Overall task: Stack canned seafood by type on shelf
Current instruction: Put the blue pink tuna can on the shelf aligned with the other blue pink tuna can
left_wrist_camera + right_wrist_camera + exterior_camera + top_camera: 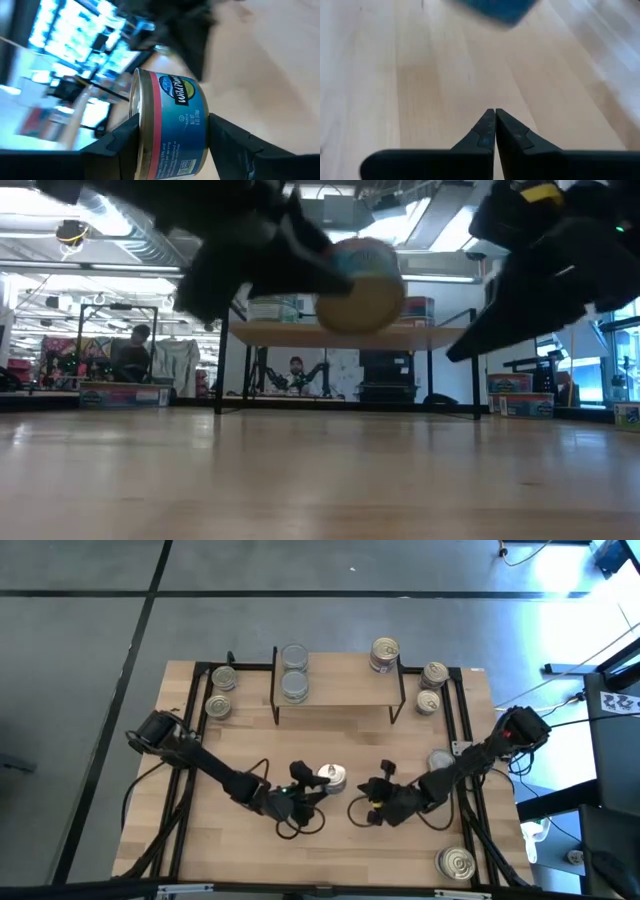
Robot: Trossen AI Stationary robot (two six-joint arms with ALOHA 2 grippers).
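Sitting btwn left pincer (172, 150) fingers: can (170, 125)

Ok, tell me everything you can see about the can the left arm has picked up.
The can is a short round metal tin with a blue label, a pink band and white lettering. The left gripper holds it by its flat ends, jaws closed on it, and it is roughly upright. In the low view it hangs clear above the table, in front of the shelf. Only the fingers touch it.
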